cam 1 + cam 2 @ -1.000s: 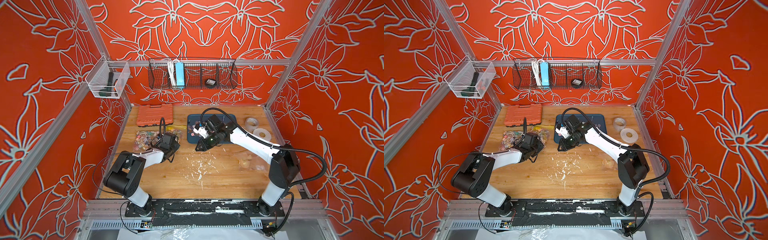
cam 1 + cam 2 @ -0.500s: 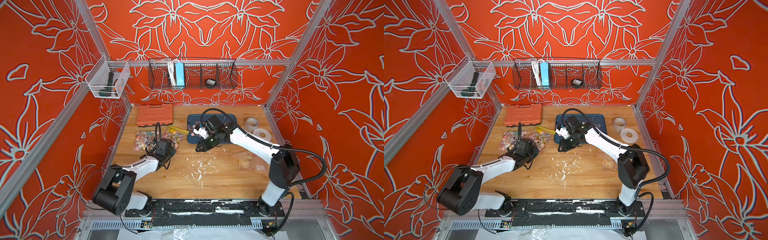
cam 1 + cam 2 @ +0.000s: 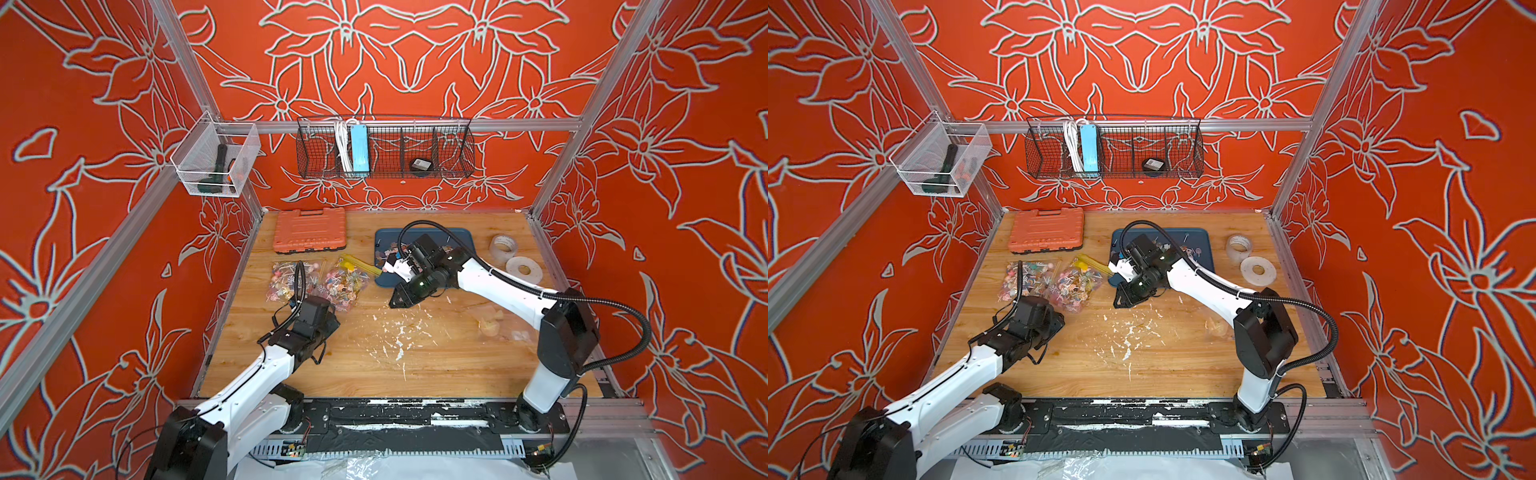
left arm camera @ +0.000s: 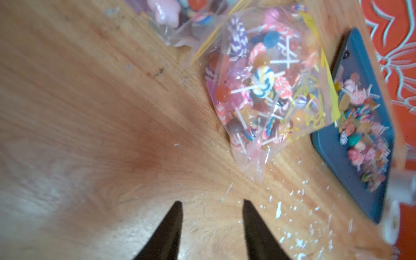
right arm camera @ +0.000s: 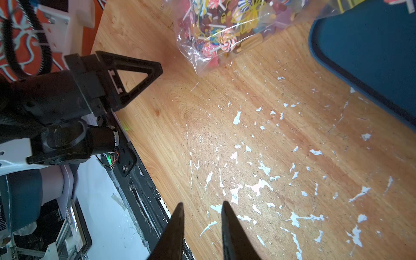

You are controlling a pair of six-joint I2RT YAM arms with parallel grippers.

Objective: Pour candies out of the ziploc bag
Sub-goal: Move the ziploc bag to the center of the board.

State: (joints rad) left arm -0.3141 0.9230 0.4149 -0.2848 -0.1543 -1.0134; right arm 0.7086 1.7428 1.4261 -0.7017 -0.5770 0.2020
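2 ziploc bags nr tray.

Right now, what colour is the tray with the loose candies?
Dark blue tray, clearest in the left wrist view.

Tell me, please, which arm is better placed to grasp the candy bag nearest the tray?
Probably left: the left gripper is open, empty, and faces the ziploc bag closely; the right gripper sits farther off with narrower jaws.
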